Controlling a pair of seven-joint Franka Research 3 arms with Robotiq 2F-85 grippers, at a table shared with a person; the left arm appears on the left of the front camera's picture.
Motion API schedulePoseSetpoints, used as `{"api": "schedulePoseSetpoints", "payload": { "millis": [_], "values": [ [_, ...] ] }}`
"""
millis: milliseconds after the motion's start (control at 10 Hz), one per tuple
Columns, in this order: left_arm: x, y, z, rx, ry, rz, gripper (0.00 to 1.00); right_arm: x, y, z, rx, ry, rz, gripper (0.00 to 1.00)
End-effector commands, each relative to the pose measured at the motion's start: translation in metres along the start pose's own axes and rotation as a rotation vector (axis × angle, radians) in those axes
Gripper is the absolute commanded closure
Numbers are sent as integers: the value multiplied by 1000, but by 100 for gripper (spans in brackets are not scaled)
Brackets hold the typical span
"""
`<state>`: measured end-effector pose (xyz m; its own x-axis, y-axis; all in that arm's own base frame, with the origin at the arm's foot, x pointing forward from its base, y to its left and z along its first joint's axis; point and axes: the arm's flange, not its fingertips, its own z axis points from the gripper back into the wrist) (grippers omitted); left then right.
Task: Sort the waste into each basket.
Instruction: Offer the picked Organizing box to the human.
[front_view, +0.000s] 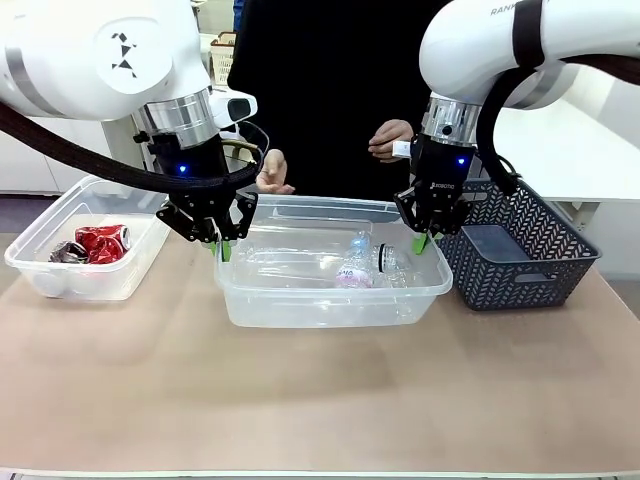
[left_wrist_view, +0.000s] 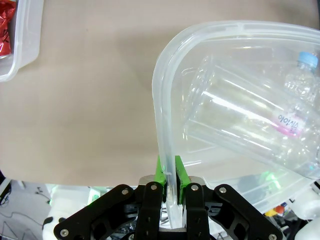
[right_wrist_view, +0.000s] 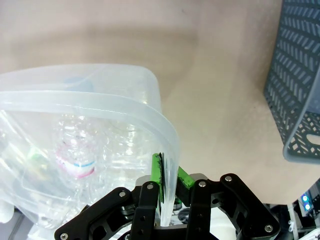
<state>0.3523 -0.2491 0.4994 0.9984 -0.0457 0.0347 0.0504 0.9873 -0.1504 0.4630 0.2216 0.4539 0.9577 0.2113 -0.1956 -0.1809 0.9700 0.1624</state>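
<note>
A clear tub (front_view: 330, 300) is held up over the table's middle with several clear plastic bottles (front_view: 365, 262) inside. My left gripper (front_view: 224, 240) is shut on its left rim (left_wrist_view: 167, 165), green pads on both sides of the wall. At the opposite end, my right gripper (front_view: 427, 238) is shut on the right rim (right_wrist_view: 170, 150). The bottles (left_wrist_view: 295, 110) show through the wall in the left wrist view and bottles (right_wrist_view: 75, 150) in the right wrist view. A second clear tub (front_view: 95, 280) at the left holds crushed red-and-silver cans (front_view: 95, 243).
A dark blue-grey lattice basket (front_view: 520, 250) stands right of the middle tub, close to my right gripper. A person in black stands at the far side, hands (front_view: 272, 175) above the tub's back edge. Bare table lies in front.
</note>
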Motion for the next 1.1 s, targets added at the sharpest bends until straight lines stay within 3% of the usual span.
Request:
{"api": "schedulePoseSetpoints", "payload": {
  "millis": [0,400,500,700,800,1000],
  "values": [
    [-4,-6,-1,-25,-4,1,92,-3,6,2,2,-10,10,95],
    [0,0,0,0,0,0,92,0,0,0,0,0,0,95],
    [25,-7,4,14,16,-11,92,25,9,11,-60,13,-49,95],
    [96,-12,-9,21,65,-5,92,75,20,37,-33,-59,-44,95],
    [116,-10,-25,-30,123,-57,92,96,16,39,-18,-78,-70,95],
    [132,-5,-57,-44,203,-16,92,113,3,25,51,-24,-50,95]
  ]
}}
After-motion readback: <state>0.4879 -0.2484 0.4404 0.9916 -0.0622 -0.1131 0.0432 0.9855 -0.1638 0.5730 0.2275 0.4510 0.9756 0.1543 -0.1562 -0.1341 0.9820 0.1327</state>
